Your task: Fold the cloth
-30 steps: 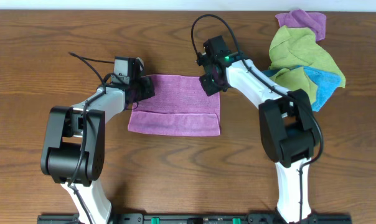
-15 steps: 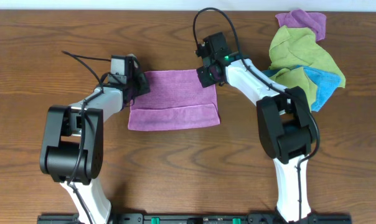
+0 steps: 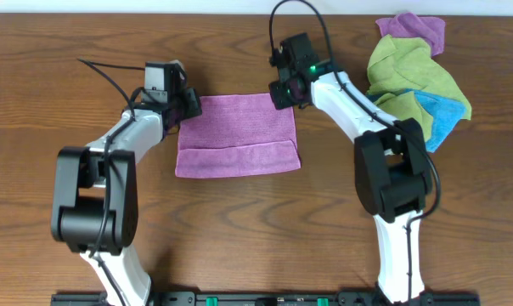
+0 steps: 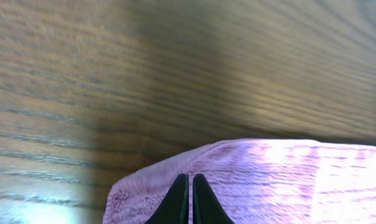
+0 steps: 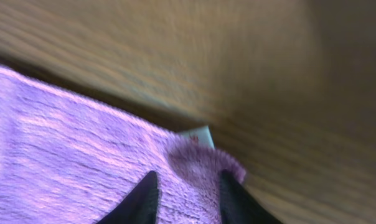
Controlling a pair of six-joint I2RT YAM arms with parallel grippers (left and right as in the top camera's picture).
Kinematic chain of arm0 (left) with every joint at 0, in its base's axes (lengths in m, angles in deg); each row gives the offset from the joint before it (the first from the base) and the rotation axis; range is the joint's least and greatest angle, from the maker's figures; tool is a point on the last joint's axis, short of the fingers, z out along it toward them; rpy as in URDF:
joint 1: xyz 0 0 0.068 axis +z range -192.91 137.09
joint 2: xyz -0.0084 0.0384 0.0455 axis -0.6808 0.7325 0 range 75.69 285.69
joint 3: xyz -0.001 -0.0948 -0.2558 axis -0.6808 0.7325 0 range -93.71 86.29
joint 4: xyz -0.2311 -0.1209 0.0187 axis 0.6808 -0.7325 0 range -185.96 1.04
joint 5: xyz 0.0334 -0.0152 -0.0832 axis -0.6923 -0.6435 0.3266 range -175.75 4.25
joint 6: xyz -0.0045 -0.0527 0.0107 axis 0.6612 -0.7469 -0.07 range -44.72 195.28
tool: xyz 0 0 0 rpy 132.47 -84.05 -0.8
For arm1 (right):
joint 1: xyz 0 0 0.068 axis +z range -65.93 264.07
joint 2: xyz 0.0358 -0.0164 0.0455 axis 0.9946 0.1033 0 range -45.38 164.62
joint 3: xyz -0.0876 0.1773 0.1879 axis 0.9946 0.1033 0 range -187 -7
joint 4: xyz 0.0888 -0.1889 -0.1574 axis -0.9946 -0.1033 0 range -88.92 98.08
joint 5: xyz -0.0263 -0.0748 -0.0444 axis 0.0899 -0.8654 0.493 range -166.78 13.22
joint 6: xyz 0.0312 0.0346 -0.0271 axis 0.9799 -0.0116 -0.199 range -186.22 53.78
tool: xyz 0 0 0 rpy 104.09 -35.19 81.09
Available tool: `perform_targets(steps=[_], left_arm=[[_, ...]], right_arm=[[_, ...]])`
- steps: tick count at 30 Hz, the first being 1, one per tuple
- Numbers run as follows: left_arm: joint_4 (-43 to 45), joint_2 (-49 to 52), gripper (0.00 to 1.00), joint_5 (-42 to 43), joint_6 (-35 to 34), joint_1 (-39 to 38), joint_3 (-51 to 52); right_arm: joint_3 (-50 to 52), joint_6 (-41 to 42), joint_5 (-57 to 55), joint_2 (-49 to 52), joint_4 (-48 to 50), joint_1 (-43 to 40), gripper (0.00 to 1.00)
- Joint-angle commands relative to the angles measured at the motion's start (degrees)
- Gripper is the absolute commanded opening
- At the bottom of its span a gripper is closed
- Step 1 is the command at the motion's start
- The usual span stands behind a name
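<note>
Left fingers (image 4: 178,199) are clenched at the far-left corner of the cloth (image 3: 239,127); grip unconfirmed. It lies flat on the counter (image 3: 239,229), near strip doubled. Right fingers (image 5: 141,199) stand released over the far-right corner. Judged soft, light, limp: take corners.

No legible text, label or number anywhere.

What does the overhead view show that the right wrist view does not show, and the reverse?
Only overhead: the whole purple cloth with a folded layer along its near edge, the left gripper at its far left corner, and a pile of green, blue and purple cloths. Only right wrist: a small white tag at the cloth's corner, and the right gripper with its fingers apart over that corner. Both: the cloth and the wooden table.
</note>
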Motion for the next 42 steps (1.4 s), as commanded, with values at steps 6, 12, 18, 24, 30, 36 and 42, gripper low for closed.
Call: perform_targets(steps=[6, 12, 18, 24, 30, 36, 42], left_arm=[[-11.2, -12.9, 0.06, 0.0, 4.7, 0.6, -2.1], [-32.6, -15.9, 0.06, 2.9, 11.0, 0.6, -2.1], [-41.8, -15.9, 0.06, 4.3, 11.0, 0.7, -2.1], [-46.4, -17.8, 0.06, 9.8, 13.6, 3.7, 0.6], [-37.7, -21.1, 0.06, 13.2, 13.0, 7.2, 8.3], [-29.7, -19.8, 0.14, 13.8, 9.3, 6.2, 9.8], [-28.2, -18.1, 0.19, 12.8, 8.1, 6.1, 9.8]], right_arm=[[-2.8, -1.1, 3.4, -13.3, -8.2, -0.2, 0.41], [-2.4, -7.0, 8.2, -14.6, -27.9, -0.1, 0.42], [-2.1, -12.3, 8.2, -14.6, -38.8, -0.2, 0.45], [4.0, -15.0, 11.7, -18.0, -40.7, -1.1, 0.47], [21.2, -15.0, 15.1, -25.1, -24.4, -1.7, 0.5], [30.4, -12.6, 16.9, -25.0, -8.7, -1.7, 0.48], [33.4, -12.6, 16.8, -24.1, -0.9, -1.7, 0.47]])
